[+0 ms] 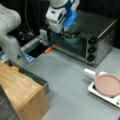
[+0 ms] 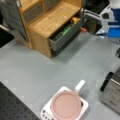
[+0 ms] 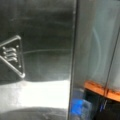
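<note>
Wooden cabinet (image 1: 21, 92) stands closest. Behind it the gripper (image 1: 65, 29) hangs at the toaster oven's closed door near a teal bowl (image 1: 71, 39) — jaws hidden, I cannot tell.

The pincer (image 1: 67, 29) hangs at the closed glass door of a silver toaster oven (image 1: 100, 30) in a front view, its fingers hidden by the arm's white and blue wrist. Just below it, inside the oven, sits a teal bowl (image 1: 72, 39). An orange-handled part (image 1: 49, 49) lies beside the pincer toward the front view's left, at the oven's lower edge.
</note>
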